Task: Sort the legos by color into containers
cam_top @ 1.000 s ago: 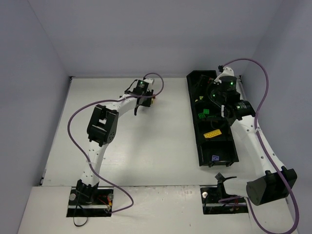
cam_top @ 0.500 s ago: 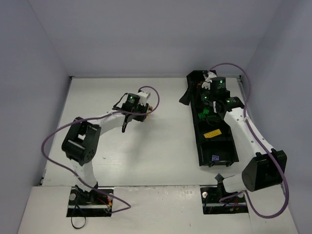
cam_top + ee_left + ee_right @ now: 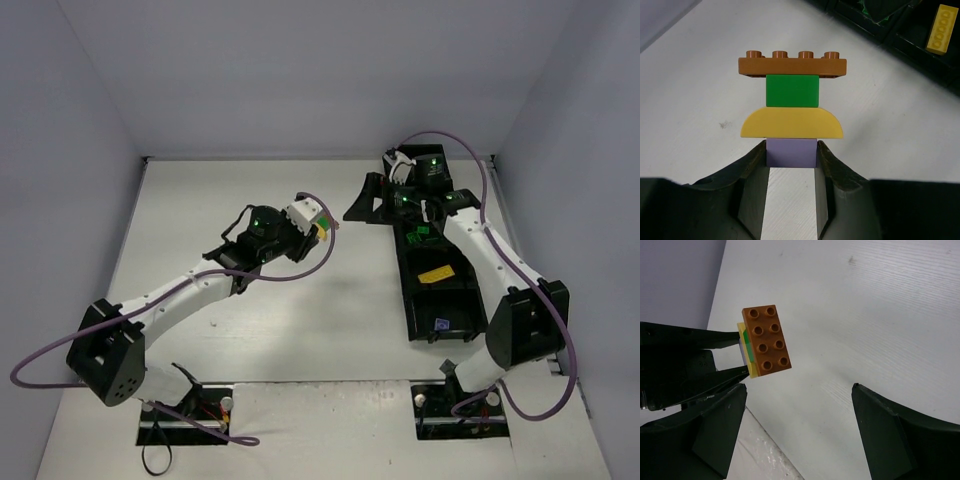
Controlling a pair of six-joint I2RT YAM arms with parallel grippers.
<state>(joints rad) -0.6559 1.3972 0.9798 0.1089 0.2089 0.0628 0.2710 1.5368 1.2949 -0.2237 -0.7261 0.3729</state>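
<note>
Only in the top view: the black tray (image 3: pixel 406 292) lies along the right side of the table (image 3: pixel 330 320), and the two arms meet just left of its far end.
Tray contents: a flat yellow brick (image 3: pixel 437 273) lies in a middle compartment and green bricks (image 3: pixel 420 233) in the next one farther back. A tiny piece (image 3: pixel 441 324) sits in the nearest compartment, perhaps lilac, too small to be sure.
Only in the left wrist view: the order of the stack (image 3: pixel 791 100). It runs from a lilac brick (image 3: pixel 791 152) at the fingers to a yellow curved piece (image 3: pixel 791 123), a green brick (image 3: pixel 792 90) and a brown plate (image 3: pixel 791 65) at the far end.
Only in the right wrist view: the brown plate's studded face, two rows of four, turned toward that camera.
Grip, left: the left pincer (image 3: pixel 791 150) pinches the lilac brick by its two sides. The other three pieces stick out past the fingertips.
Grip, right: the right pincer (image 3: pixel 797 390) is spread wide, holding nothing and touching nothing. The stack hangs ahead of its gap, apart from both fingers.
Stack position: in the air over the table, left of the tray, between the two pincers.
</note>
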